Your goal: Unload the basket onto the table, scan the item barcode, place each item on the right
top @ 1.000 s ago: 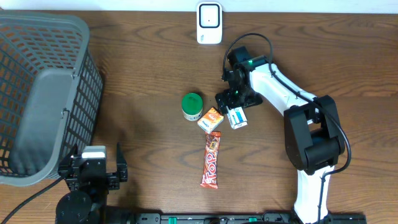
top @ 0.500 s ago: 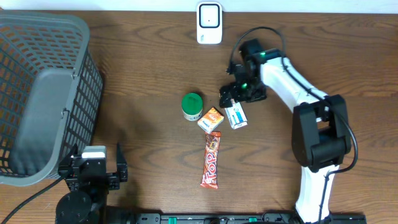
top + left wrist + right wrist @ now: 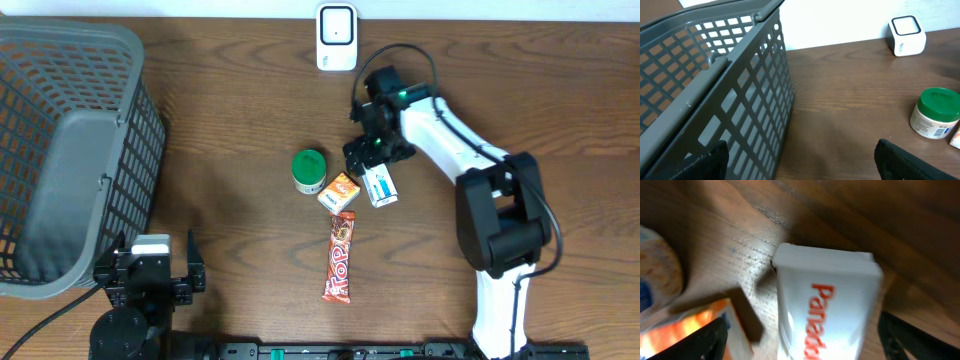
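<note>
From overhead, the right gripper [image 3: 368,160] hangs over the top end of the white box [image 3: 381,188]. The box lies on the table [image 3: 230,110] beside an orange box [image 3: 339,192], a green-lidded jar [image 3: 309,170] and a candy bar [image 3: 342,258], below the scanner [image 3: 337,37]. The left gripper [image 3: 150,265] sits by the basket [image 3: 60,60]. The left wrist view shows its 2 fingers [image 3: 707,159] spread wide, holding nothing, with the basket on the left. The right wrist view shows the jaws parted, with the white box between them untouched.
</note>
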`<state>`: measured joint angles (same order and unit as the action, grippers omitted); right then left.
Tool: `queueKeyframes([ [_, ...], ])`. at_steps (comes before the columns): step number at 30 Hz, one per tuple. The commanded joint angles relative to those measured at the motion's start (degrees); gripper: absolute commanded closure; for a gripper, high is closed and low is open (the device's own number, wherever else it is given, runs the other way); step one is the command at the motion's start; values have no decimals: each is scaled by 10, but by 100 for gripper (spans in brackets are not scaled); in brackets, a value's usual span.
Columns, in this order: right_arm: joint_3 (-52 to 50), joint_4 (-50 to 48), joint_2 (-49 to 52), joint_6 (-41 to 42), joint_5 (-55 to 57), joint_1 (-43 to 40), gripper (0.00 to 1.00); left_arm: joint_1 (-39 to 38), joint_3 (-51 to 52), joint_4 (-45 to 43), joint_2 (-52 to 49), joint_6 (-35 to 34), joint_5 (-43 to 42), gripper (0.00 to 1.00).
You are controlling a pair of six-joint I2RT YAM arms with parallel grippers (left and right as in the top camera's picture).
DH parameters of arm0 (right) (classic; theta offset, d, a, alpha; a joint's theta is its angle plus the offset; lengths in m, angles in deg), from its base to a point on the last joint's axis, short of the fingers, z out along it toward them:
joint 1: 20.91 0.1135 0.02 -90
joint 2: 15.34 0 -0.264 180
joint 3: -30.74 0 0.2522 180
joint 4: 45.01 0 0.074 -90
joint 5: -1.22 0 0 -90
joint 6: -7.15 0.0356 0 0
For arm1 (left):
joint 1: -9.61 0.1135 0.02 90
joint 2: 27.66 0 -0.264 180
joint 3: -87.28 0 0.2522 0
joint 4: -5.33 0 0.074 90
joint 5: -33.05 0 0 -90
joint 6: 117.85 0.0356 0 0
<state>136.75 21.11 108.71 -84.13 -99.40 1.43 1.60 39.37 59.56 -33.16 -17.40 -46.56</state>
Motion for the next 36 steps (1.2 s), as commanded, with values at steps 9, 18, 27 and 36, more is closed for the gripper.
queueKeyframes([
  [9, 10, -1, 64, 17, 37, 2, 53, 2, 1, -2, 3, -5, -3, 8],
  [18, 80, 62, 55, 16, 30, 2, 71, 2, 1, -2, 3, -5, -3, 8],
  [27, 191, 210, 55, -57, -159, 1, 74, 2, 1, -2, 3, -5, -3, 8],
  [36, 212, 281, 55, -164, -326, -10, 79, 2, 1, -2, 3, -5, -3, 8],
])
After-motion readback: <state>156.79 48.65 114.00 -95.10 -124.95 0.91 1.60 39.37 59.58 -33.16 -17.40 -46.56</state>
